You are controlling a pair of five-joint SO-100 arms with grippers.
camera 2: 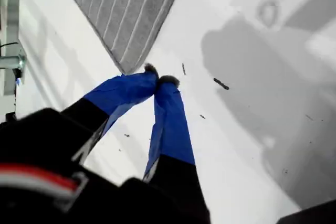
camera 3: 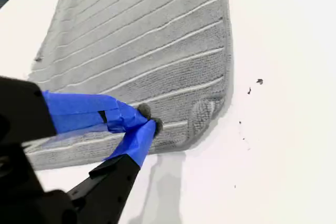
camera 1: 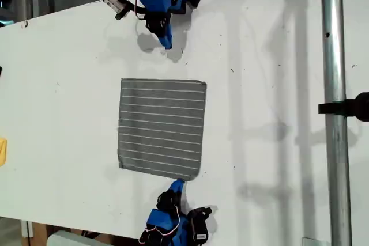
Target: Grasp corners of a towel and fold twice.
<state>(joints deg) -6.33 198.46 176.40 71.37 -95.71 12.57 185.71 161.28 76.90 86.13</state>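
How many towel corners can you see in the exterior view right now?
4 corners of the towel, placed by the exterior view: top left, top right, bottom left, bottom right. None hidden.

A white table [camera 1: 277,142] is seen, crossed by a metal pole [camera 1: 335,113] bearing a black clamp [camera 1: 349,107].

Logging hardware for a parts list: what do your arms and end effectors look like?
My first end effector and my second end effector have tapered fingers wrapped in blue tape, grey fuzzy tips, black bodies; red and white wires show.
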